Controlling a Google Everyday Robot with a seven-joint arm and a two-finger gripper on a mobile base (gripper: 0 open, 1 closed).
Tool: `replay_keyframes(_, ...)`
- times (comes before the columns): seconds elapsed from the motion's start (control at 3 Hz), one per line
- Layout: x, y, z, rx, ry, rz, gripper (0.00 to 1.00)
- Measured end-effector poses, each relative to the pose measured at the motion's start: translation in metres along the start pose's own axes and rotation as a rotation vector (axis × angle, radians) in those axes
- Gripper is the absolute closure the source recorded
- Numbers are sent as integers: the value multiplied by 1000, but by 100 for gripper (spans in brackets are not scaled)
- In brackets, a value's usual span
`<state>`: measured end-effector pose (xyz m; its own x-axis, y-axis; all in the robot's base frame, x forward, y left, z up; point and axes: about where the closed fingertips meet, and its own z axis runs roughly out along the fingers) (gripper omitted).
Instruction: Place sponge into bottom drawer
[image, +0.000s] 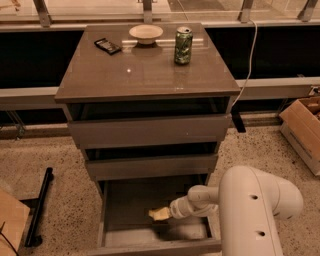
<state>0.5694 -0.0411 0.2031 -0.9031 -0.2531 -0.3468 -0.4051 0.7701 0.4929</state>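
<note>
The sponge (158, 214) sits at the very tip of my tool (167, 213). In the 1 camera view, the tool is starting to open at the sponge's right-hand end. The pale yellow block sticks out toward the left of the view, away from my wrist, with its long axis running roughly in line with my forearm.

What matters for the coming move is what lies under the sponge, and that is the bottom drawer (129, 200). It is the lowest of 3 and is pulled well out, with its flat grey base open to me. The sponge is inside the drawer's walls, near the middle of the base and a little toward the right. It is forward of the fronts of the 2 drawers above, so nothing overhangs it.

A dark shadow lies just beneath the sponge, so I judge it is close to the base. Whether it touches, I cannot tell.

My arm reaches in from the right, over the drawer's right wall. I judge the task is nearly done — what it calls for next is to finish letting go. Then I should draw back rightward along the same line, taking care not to drag the soft foam with me.
</note>
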Motion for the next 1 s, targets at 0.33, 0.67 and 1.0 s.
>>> replay_keyframes(0.33,10,-15,21,-19,-4,50,61)
replay_keyframes(0.67,19,-23,36,-30,10,86,30)
replay_keyframes(1.0,20,-21,37,-32,12,84,7)
